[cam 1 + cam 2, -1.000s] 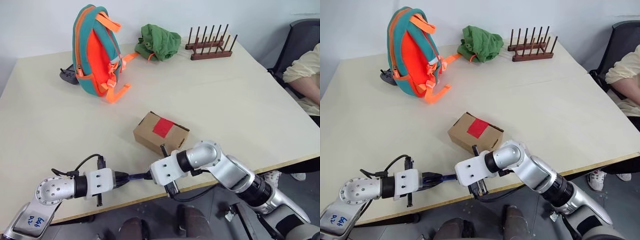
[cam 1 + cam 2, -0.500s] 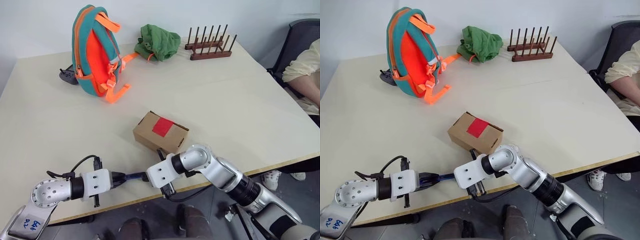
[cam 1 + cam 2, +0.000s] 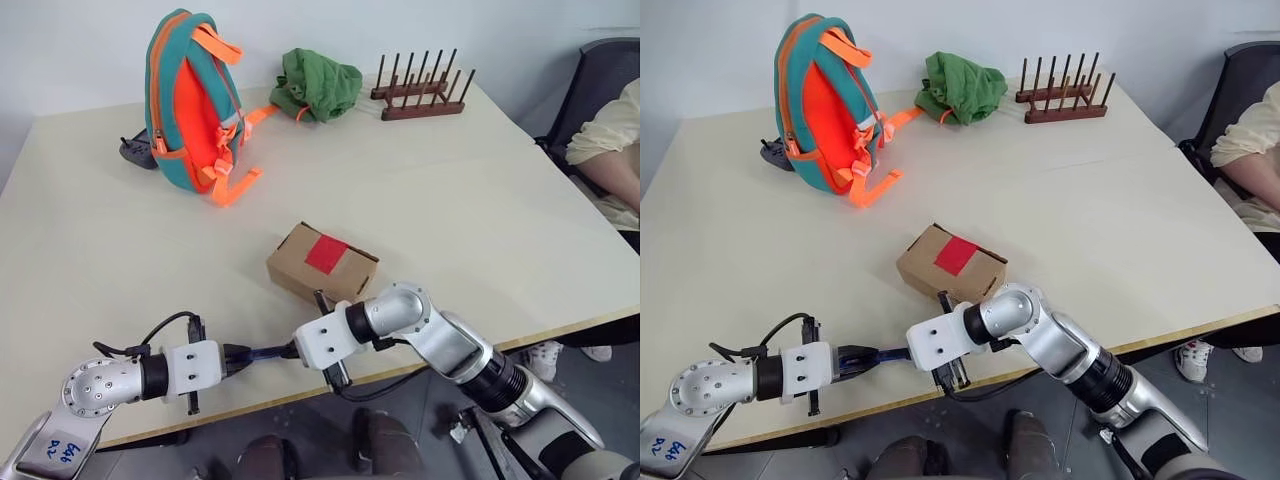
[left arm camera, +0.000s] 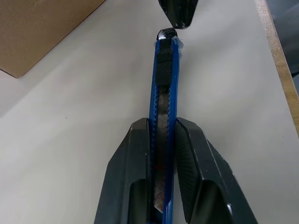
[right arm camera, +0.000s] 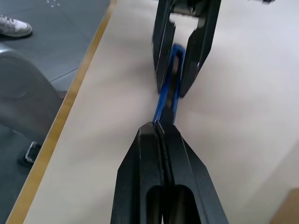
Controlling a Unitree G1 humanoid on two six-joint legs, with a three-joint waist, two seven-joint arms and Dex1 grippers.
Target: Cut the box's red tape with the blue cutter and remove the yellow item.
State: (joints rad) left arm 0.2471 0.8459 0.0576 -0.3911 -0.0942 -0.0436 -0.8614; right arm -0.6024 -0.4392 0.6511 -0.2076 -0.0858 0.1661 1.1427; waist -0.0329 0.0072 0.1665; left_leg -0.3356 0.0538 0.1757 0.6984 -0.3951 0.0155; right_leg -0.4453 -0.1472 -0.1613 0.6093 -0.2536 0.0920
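Note:
The brown box [image 3: 300, 262] lies on the table with the red tape [image 3: 326, 255] across its top seam. Near the table's front edge my left gripper [image 4: 162, 123] is shut on the blue cutter [image 4: 164, 74], which points level toward the right gripper. My right gripper [image 5: 160, 125] is shut, its tips meeting the cutter's far end [image 3: 292, 351]; nothing shows between its fingers. The same meeting shows in the right eye view, with the cutter [image 3: 890, 355] spanning between both grippers just in front of the box. The yellow item is hidden.
An orange-and-teal backpack [image 3: 190, 100] stands at the back left with a black gadget [image 3: 135, 150] beside it. A green cloth [image 3: 318, 85] and a wooden peg rack [image 3: 420, 92] sit at the back. A seated person [image 3: 610, 150] is at the right.
The right arm's elbow has shifted a little; both grippers have stayed at the cutter, and the box has not moved.

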